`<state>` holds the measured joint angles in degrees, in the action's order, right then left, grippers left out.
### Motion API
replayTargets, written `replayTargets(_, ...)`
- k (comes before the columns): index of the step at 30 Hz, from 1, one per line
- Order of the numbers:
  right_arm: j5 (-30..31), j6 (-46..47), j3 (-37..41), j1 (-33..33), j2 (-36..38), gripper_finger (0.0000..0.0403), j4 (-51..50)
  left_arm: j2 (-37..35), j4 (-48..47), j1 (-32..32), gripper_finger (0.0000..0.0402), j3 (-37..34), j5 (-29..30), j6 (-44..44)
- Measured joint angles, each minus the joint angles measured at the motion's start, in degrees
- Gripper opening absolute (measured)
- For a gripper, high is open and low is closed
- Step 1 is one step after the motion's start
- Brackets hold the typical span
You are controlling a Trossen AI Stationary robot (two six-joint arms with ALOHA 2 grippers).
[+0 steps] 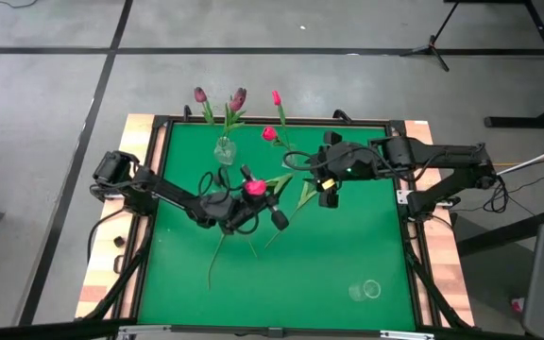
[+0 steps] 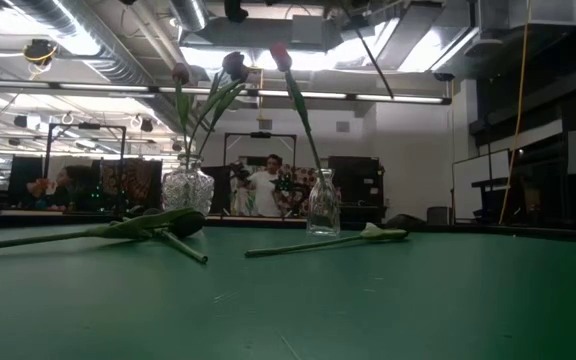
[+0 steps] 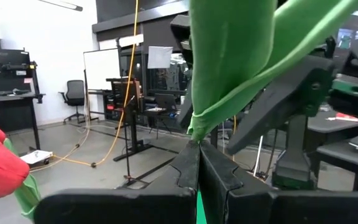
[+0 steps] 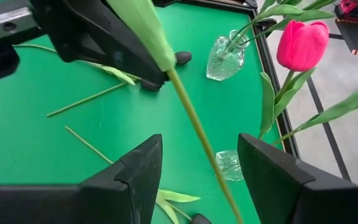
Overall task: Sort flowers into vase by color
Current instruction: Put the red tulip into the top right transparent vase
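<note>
The left tool (image 1: pixel 253 192) is shut tight on a pink flower (image 1: pixel 254 187) mid-surface, stem pointing toward the right tool. The right tool (image 1: pixel 327 192) is open around the same stem (image 4: pixel 194 127). Two vases (image 1: pixel 224 149) stand near the far edge.

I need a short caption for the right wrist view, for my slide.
A green flower stem passes between the open right gripper fingers, above the green table.

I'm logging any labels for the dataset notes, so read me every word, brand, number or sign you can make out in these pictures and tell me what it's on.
No text can be read in any view.
White board on a stand in the room behind, left wrist view: no legible writing.
White sheet hung beside it: too blurred to read.
Clear glass vases, green table mat, black left gripper and right gripper: no markings visible.
</note>
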<state>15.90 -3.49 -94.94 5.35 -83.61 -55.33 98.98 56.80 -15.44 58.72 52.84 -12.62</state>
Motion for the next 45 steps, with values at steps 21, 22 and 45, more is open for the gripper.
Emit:
replayTargets(21, -1.56, -2.06, 0.02, -0.6, -2.81, 0.0209, -0.55, 0.0, 1.8, -0.92, 0.0, 0.72, -0.02, -0.02)
replayTargets(22, -1.36, -2.35, 0.02, -0.6, -3.02, 0.0209, -0.54, 0.0, 1.78, -0.97, 0.0, 0.72, -0.08, -0.02)
replayTargets(45, -0.5, -2.48, 0.02, -0.51, -3.3, 0.001, -0.22, 0.0, 1.63, -1.91, 0.0, 0.7, -2.0, -2.99)
